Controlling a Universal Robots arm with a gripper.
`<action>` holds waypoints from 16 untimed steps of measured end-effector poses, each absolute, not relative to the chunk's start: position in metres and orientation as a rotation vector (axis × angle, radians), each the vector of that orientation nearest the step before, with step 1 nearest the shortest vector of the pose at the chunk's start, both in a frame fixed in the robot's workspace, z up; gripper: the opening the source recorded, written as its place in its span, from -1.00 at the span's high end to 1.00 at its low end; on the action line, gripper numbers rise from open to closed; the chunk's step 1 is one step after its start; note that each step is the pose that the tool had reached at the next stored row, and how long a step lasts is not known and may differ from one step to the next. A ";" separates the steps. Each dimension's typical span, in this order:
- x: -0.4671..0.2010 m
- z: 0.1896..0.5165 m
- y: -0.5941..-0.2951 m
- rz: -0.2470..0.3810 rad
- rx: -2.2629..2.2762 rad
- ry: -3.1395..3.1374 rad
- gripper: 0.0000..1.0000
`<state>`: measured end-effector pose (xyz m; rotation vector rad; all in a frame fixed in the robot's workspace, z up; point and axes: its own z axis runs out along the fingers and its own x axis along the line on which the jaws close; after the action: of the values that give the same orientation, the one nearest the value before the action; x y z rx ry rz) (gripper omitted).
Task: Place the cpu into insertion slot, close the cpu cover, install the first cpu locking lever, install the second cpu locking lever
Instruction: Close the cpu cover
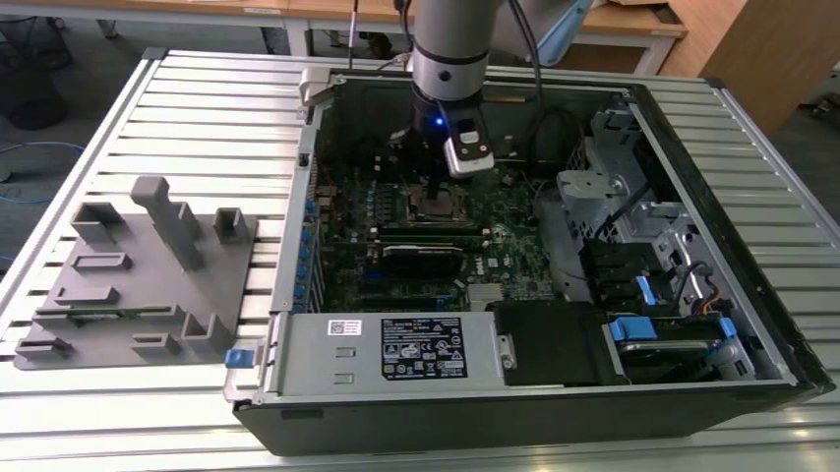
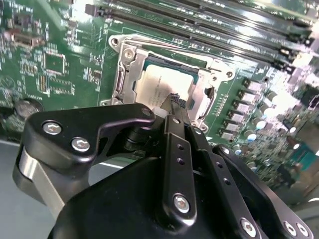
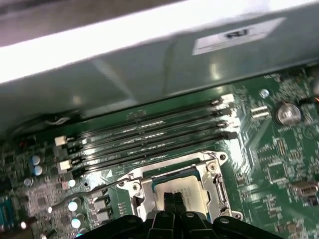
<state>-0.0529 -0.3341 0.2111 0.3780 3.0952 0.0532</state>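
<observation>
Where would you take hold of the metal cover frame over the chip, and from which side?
Probably one side bar of the cover frame, from straight above: it lies flat around the chip, and its big window leaves an inner edge to pinch against the outer one.

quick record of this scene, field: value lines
setting: open pc case on a slatted table
beside case: grey fixture block, on the exterior view's left
arm: reaches down into the case
gripper: fingers shut, tips right over the cpu
cpu: lies flat, seen through the cover's window
cover: down flat around the cpu
levers: cannot tell if latched
</observation>
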 end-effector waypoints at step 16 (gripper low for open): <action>-0.053 0.209 -0.334 0.057 0.089 3.120 0.80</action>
<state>-0.0529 -0.3341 0.2091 0.0888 3.1201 0.0565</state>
